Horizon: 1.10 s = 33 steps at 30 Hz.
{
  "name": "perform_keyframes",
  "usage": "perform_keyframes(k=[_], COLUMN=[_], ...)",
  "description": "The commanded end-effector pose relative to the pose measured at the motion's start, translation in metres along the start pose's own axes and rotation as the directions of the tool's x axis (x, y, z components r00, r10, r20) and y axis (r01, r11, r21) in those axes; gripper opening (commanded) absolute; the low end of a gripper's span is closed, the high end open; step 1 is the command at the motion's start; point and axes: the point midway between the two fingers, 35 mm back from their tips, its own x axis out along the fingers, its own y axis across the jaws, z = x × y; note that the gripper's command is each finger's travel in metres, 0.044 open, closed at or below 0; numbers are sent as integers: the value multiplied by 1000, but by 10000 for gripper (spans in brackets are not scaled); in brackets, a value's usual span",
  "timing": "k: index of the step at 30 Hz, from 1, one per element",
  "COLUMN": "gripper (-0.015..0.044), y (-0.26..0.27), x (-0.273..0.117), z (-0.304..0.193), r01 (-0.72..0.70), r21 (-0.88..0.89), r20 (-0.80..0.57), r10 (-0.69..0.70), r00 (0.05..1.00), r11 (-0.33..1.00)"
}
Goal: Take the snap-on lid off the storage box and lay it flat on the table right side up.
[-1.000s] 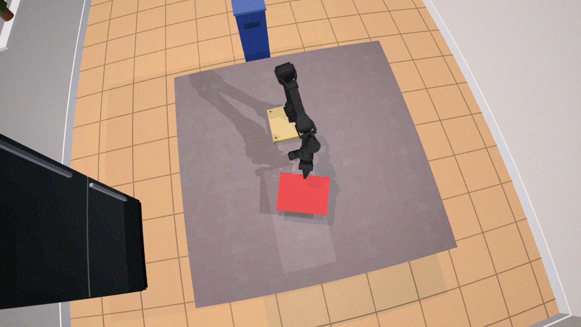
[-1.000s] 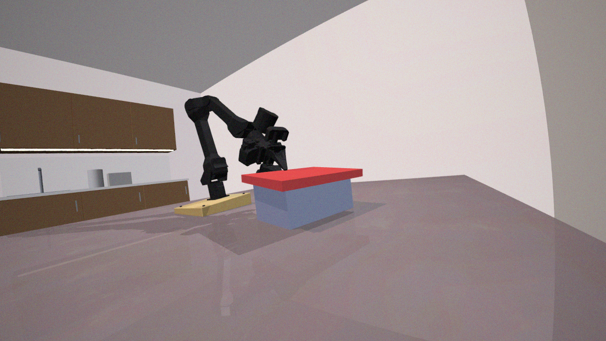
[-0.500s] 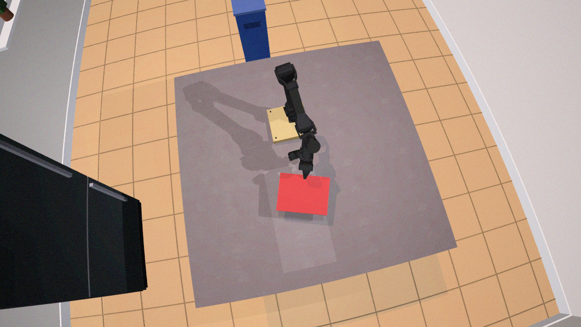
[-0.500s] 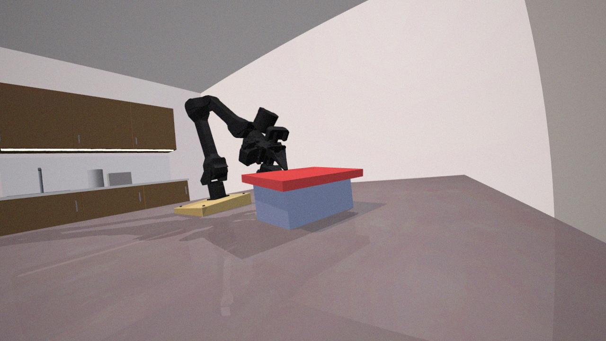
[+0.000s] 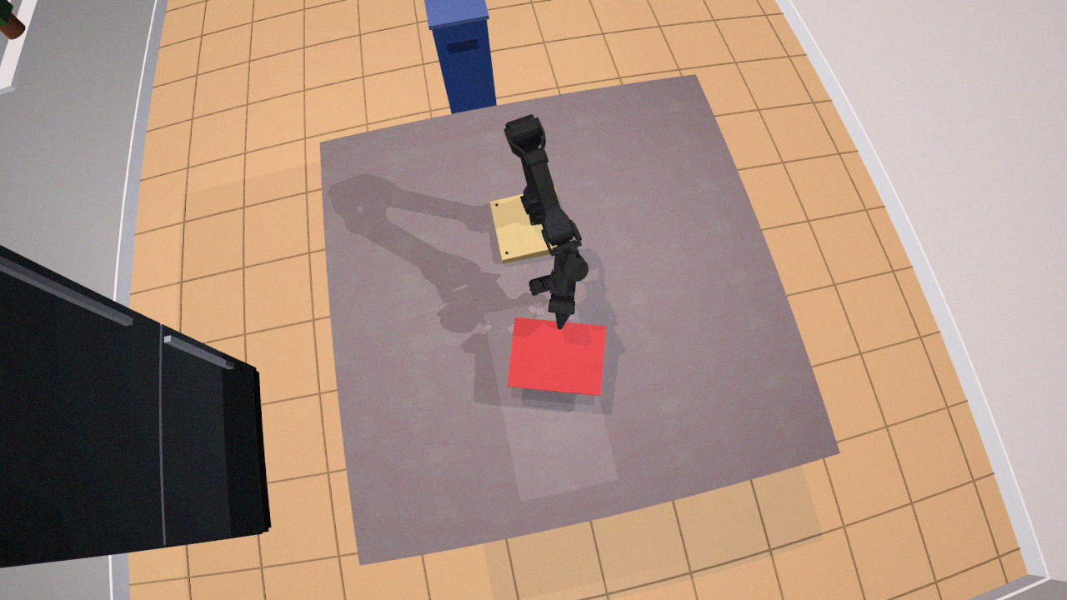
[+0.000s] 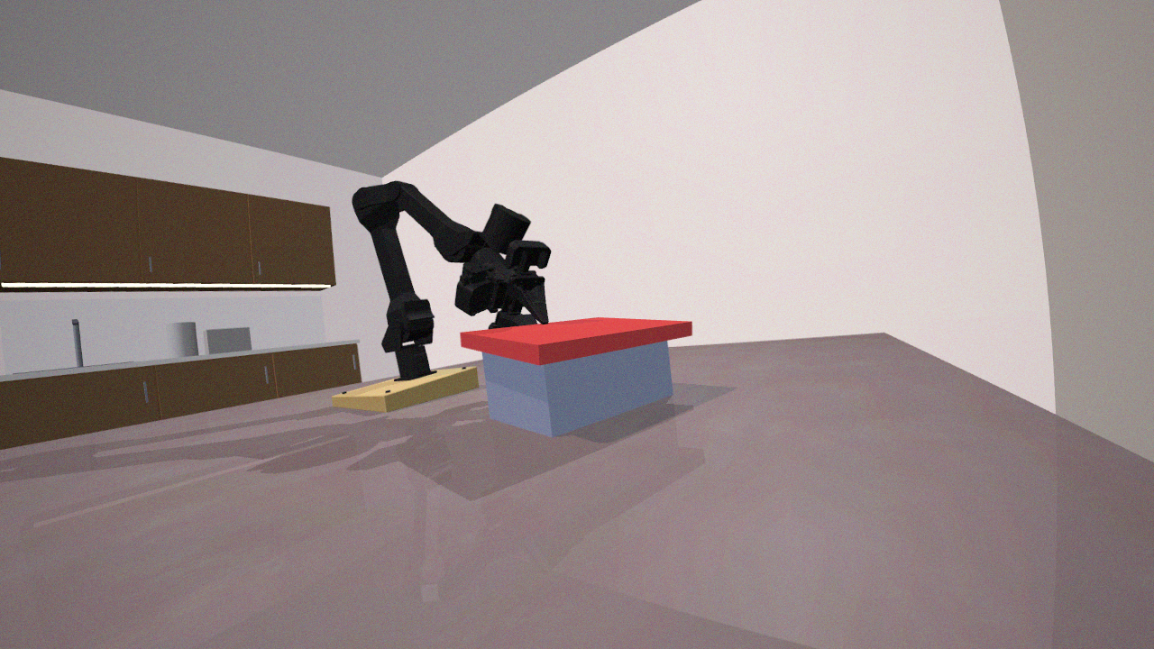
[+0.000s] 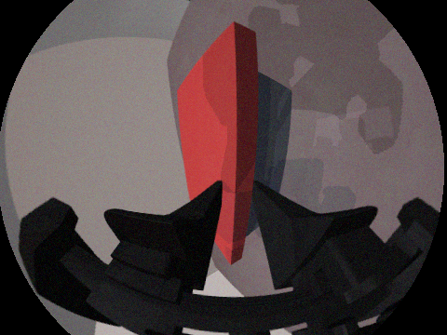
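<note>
- Grip on the near edge of the red lid (image 5: pixel 558 357) (image 6: pixel 597 332) (image 7: pixel 209 116): clenching it between the fingers of the gripper (image 5: pixel 560 326) (image 6: pixel 542 321) (image 7: pixel 237 185), one pressing above and one below.
- Covering the blue box (image 6: pixel 609 383) (image 7: pixel 275 126), stretching out ahead of the hand, top face up; not showing clearly whether unsnapping at the held side.
- Probably handling as a light, stiff slab — hardly flexing, but resisting at the snap.
- Best taking hold at the middle of that overhanging rim, just where pinching now; perhaps slipping or twisting if prying fast, with most of the panel reaching beyond the fingertips.
- Next, likely needing a slow lift at the hand's side — avoiding dragging the box below — before lowering flat onto the table (image 5: pixel 671 261) (image 6: pixel 807 525) (image 7: pixel 372 181) beside it.
</note>
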Motion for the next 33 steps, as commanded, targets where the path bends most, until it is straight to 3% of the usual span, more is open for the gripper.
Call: perform_keyframes(k=[1,33], gripper=[0,0], y=[1,30], x=[0,-17], z=[0,0], r01=[0,2], r21=[-2,-2], r20=[-3,-4], r10=[0,-2], r00=[1000,1000], r11=[1000,1000])
